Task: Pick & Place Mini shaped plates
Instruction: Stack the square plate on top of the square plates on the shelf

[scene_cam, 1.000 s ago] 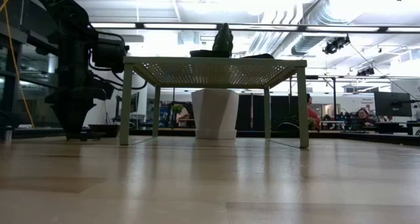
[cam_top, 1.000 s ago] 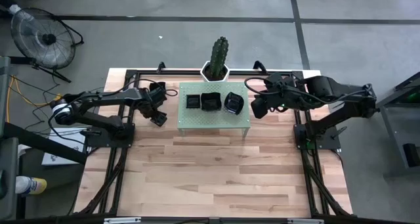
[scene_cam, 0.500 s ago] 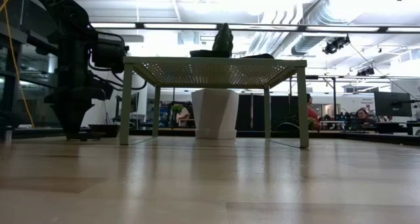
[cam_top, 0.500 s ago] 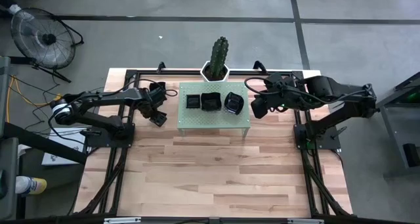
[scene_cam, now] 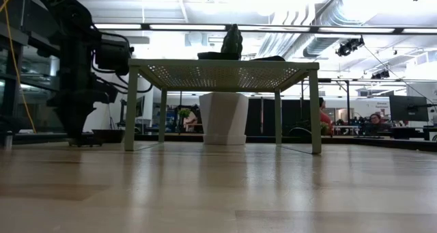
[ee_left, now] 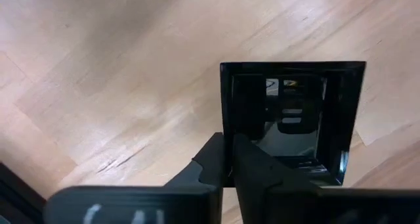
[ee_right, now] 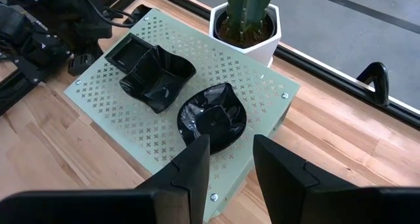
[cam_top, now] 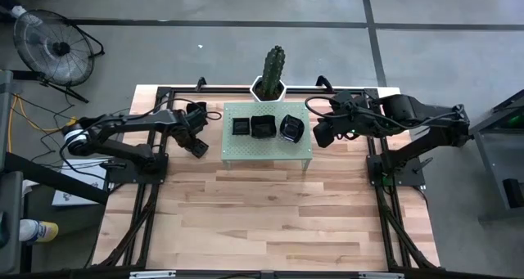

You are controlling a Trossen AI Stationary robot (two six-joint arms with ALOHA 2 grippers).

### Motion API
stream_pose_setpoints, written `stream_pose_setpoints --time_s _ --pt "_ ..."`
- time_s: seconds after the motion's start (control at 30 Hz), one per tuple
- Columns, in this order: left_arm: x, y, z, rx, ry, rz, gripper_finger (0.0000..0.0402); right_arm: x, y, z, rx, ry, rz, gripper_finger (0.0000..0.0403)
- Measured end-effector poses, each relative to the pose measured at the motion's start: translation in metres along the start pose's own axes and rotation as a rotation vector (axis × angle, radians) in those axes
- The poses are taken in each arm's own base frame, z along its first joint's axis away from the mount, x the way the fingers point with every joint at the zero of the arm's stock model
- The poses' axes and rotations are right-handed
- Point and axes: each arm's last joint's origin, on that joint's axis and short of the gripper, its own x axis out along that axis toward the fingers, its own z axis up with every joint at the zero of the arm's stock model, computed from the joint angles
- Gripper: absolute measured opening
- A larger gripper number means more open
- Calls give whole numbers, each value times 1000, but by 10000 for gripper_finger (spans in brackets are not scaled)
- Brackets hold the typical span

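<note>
My left gripper (cam_top: pixel 199 147) is left of the pale green perforated stand (cam_top: pixel 246 149), low over the wooden table, and is shut on a square glossy black plate (ee_left: pixel 292 115). Three more black plates lie on the stand's top: a small square one (ee_right: pixel 130 52), a wavy-edged one (ee_right: pixel 161 81) and a round one (ee_right: pixel 213 117). My right gripper (ee_right: pixel 230 159) is open and empty, just off the stand's right end (cam_top: pixel 321 135), and it looks onto the round plate. My left gripper pinches one side wall of the square plate (ee_left: pixel 226 119), near a corner. One finger (ee_left: pixel 211 163) is outside the rim and the other (ee_left: pixel 257 166) inside the dish. The fingers come from above, pointing down. The plate sits level over the table; I cannot tell whether it rests on it.
A cactus in a white pot (cam_top: pixel 268 76) stands just behind the stand at the table's far edge. Dark arm frames run along the table's left and right sides. Bare wooden table (cam_top: pixel 262 213) spreads in front of the stand.
</note>
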Motion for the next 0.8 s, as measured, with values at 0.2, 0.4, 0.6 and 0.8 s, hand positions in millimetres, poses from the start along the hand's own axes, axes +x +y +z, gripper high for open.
stream_pose_setpoints --time_s 0.2,0.4,0.6,0.8 --pt "-6 1 -2 34 -22 -9 5 0 0 0 0 0 -1 114" --pt "-18 4 -8 45 -58 -26 1 0 0 0 0 0 -1 114" --pt "-35 6 -16 -4 -142 -112 0 0 0 0 0 0 -1 114" --pt "-61 9 -22 -71 -260 -178 0 0 0 0 -3 0 -2 114"
